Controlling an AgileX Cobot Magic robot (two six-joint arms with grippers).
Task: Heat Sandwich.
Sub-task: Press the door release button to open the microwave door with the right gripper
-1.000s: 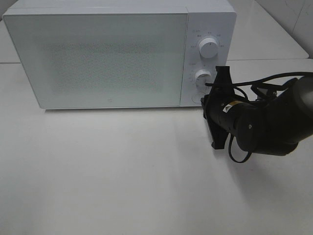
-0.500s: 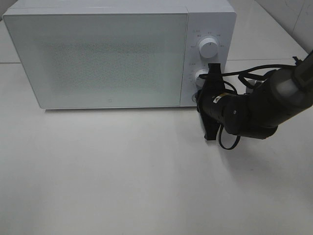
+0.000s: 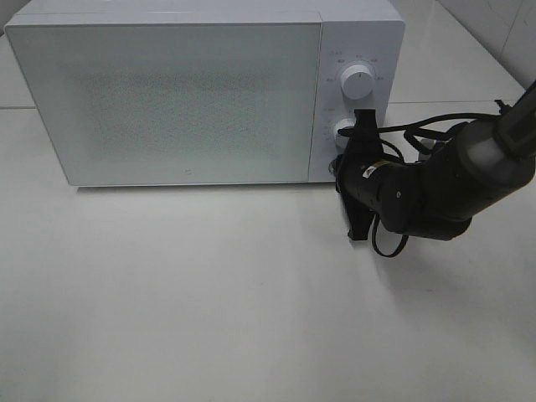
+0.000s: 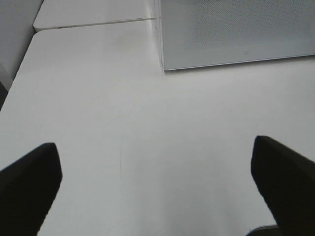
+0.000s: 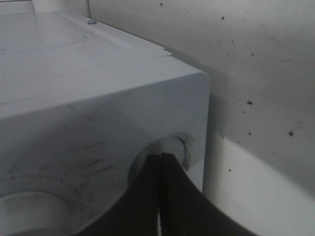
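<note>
Fingers [image 5: 140, 196] of the right gripper [image 5: 160, 158] pressed together, tips at the microwave's [image 3: 184, 92] lowest round button [image 5: 173, 144]. Left gripper [image 4: 153, 145] spread wide, empty, over the table [image 3: 209, 293]. Sandwich hidden from every view; microwave door [image 3: 167, 50] shut.

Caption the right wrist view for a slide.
Shut black right gripper at the round white button on the front of the boxy white microwave.

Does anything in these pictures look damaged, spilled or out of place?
Nothing serious. The white box-shaped microwave stands straight and closed. There are only small marks: dark specks on the white surface beside it, and a faint curved line on the white table.
</note>
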